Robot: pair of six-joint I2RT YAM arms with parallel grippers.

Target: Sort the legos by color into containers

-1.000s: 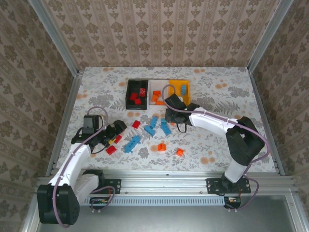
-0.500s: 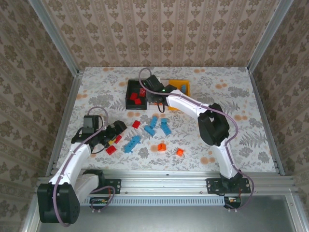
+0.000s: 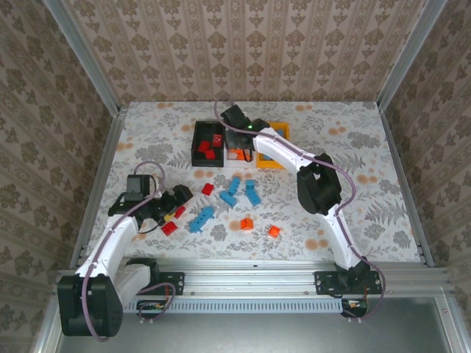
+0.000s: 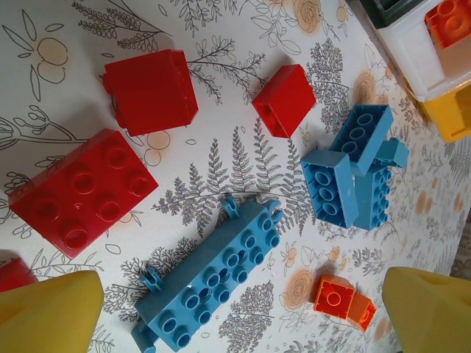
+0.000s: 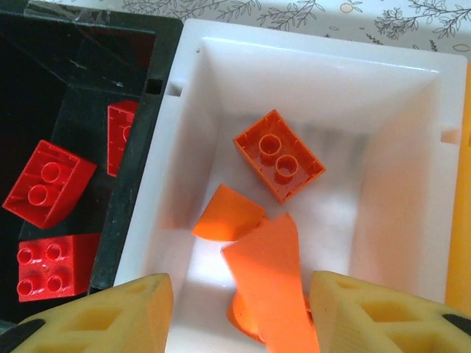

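Right gripper (image 5: 237, 294): pads partly apart, gripping nothing, poised above the white bin (image 5: 383, 95), which contains orange bricks (image 5: 280, 156). The black bin (image 5: 88, 44) just beside it holds red bricks (image 5: 48, 182). Left gripper (image 4: 243, 294): jaws wide, empty, over a long blue brick (image 4: 210, 276) on the table (image 4: 44, 44) among loose red bricks (image 4: 81, 187) and a small orange brick (image 4: 335, 298).

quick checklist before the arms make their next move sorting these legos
1. Right hand open above the white bin: ok.
2. Orange bricks lie inside that bin, none clamped: ok.
3. Black bin shows only red bricks: ok.
4. Left hand open above the long blue brick: ok.
5. Table cleared: not ok, loose bricks lie on it.
6. Orange-yellow bin contents: cannot tell, the right arm covers much of it.
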